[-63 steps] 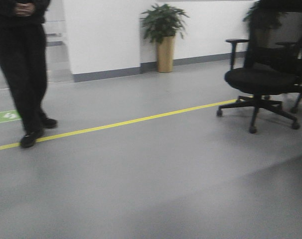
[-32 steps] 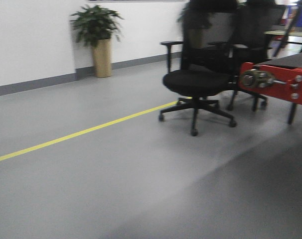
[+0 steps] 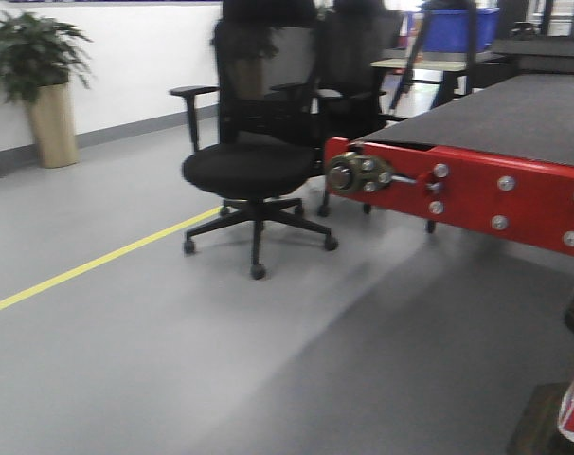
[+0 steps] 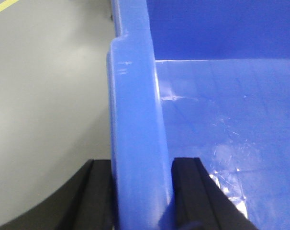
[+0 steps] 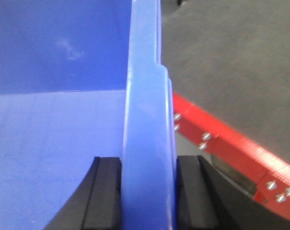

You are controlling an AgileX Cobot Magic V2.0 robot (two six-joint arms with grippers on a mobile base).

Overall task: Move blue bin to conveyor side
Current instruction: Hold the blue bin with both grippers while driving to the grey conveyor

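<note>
Bin: the blue bin (image 4: 135, 120) is hanging between the two arms, its thick rim running up the middle of both wrist views and its glossy inside spreading across the right of the left wrist view.
Left pincer: the left pincer (image 4: 144, 191) is clenching that rim wall at the bottom of the frame, one black finger (image 4: 97, 191) outside and the other inside.
Right pincer: the right pincer (image 5: 149, 191) is clamping the opposite wall the same way, low in its own view.
Reason for hold: gripping two facing walls is probably sharing the weight and keeping the crate level while the base is travelling.
Arm pose: both wrists are looking along the rim they are gripping; the arms themselves are lying out of view.
Conveyor: the conveyor (image 3: 514, 114) is filling the right of the front view behind a red end plate (image 3: 476, 194), and its dark belt is showing at the upper right of the right wrist view, just beyond the bin's wall.
Floor: an office chair (image 3: 254, 166) is standing at centre, a yellow line (image 3: 98, 261) crossing at left.
Progress: the bin is nearing the conveyor's side, not yet set down.
</note>
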